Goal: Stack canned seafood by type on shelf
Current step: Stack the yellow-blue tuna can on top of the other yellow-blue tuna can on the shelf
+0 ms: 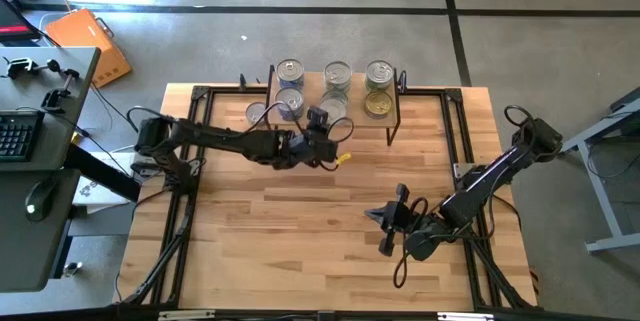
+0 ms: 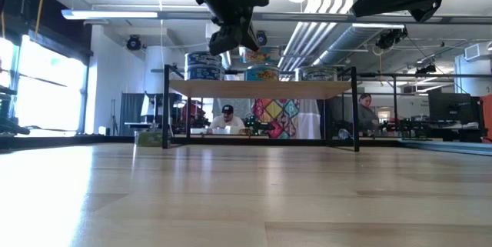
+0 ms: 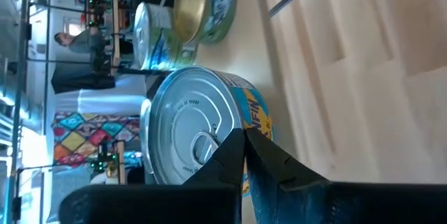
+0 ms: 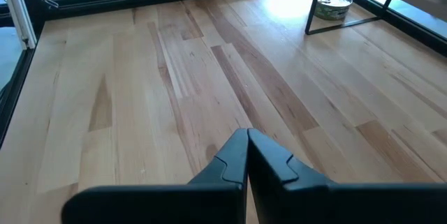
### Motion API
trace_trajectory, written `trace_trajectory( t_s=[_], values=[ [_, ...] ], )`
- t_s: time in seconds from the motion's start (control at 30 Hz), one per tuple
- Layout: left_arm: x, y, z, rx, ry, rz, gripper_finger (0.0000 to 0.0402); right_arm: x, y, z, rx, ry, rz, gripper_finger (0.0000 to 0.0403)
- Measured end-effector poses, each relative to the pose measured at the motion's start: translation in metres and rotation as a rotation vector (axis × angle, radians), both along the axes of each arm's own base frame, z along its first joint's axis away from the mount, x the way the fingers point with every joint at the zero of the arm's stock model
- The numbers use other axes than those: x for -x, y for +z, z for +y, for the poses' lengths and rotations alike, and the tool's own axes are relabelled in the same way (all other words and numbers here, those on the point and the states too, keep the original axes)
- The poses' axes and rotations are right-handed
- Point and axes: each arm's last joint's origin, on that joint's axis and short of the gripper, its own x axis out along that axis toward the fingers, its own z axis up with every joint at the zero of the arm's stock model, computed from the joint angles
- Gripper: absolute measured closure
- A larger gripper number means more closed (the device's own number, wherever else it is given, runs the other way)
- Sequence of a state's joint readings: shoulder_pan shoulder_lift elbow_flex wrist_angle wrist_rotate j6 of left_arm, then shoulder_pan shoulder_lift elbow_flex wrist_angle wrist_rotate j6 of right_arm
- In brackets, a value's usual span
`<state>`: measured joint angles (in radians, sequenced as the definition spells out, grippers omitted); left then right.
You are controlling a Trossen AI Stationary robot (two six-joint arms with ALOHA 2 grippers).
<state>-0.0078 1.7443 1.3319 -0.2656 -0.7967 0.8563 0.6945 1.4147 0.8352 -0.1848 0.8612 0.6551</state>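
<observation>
Left gripper (image 3: 244, 140) fingers pressed together beside tin (image 3: 188, 130); label letters "NFIN"; right gripper (image 4: 246, 140) also shut, over bare tabletop.

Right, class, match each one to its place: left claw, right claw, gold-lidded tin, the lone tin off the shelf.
Things:
1. left claw
2. right claw
3. gold-lidded tin
4. lone tin

Places:
A. right end of the shelf
B. over bare tabletop, away from the shelf
C. on the tabletop beside the shelf's left legs
D. close up to a silver-lidded tin

Pairs: 1-D, 2-B, 3-A, 4-C
</observation>
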Motion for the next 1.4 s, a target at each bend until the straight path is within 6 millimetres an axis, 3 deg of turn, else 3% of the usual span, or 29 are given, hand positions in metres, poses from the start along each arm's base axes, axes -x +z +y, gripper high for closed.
trace_trajectory(
  t_s=[0.4, 0.9, 1.4],
  values=[
    [-0.003, 0.006, 0.021, -0.067, -0.006, 0.004, 0.0401, 0.000, 0.000, 0.000, 0.000, 0.000, 0.000, 0.0402],
    [-0.001, 0.006, 0.058, 0.030, -0.042, -0.035, 0.0401, 0.000, 0.000, 0.000, 0.000, 0.000, 0.000, 0.0402],
    [-0.002, 0.006, 0.058, 0.085, -0.071, -0.065, 0.0401, 0.000, 0.000, 0.000, 0.000, 0.000, 0.000, 0.0402]
  ],
)
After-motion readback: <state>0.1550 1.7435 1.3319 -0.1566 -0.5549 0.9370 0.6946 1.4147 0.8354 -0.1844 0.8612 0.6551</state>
